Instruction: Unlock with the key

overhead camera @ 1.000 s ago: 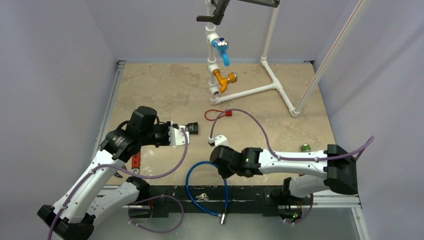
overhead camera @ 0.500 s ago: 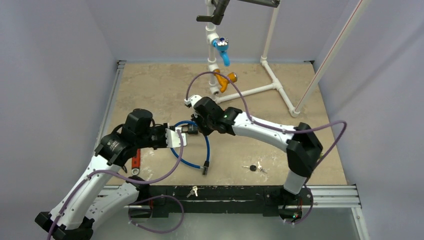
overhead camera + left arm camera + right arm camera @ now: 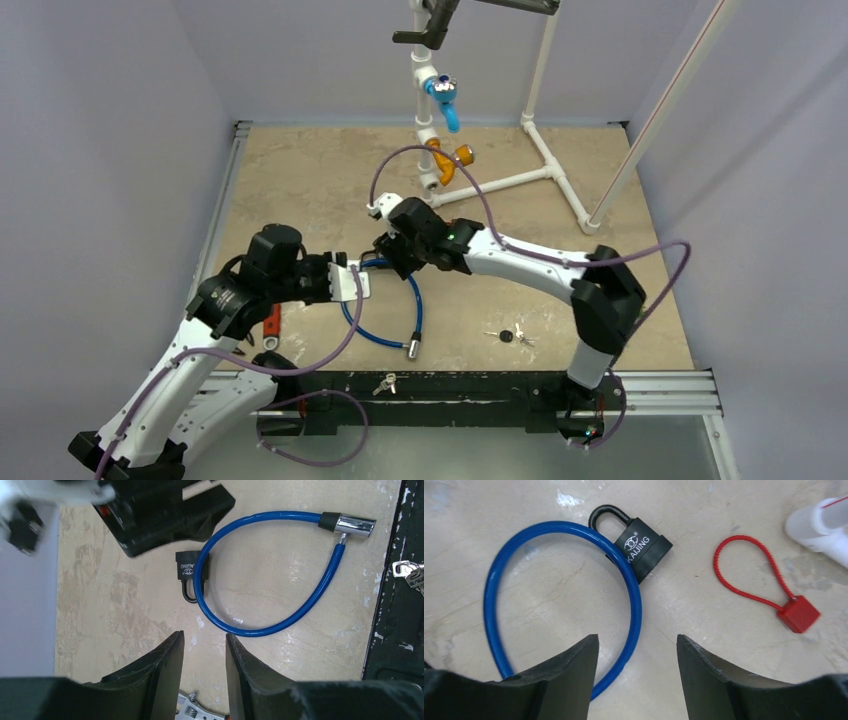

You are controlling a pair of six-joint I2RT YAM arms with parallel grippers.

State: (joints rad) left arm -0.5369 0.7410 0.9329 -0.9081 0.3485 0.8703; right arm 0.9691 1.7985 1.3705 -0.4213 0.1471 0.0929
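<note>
Right fingers [image 3: 569, 675] and left fingers [image 3: 155, 675], spread empty, hover over the padlock [image 3: 642, 550] crossed by the blue cable [image 3: 489, 595]; keys [image 3: 510, 336] lie ungrasped.

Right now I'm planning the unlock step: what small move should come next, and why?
Probably lower the open right gripper onto the black padlock and grip its body: it lies straight ahead in the right wrist view, with the blue cable lock draped across it. The left gripper is open and empty too, and the small keys lie untouched on the table.
</note>
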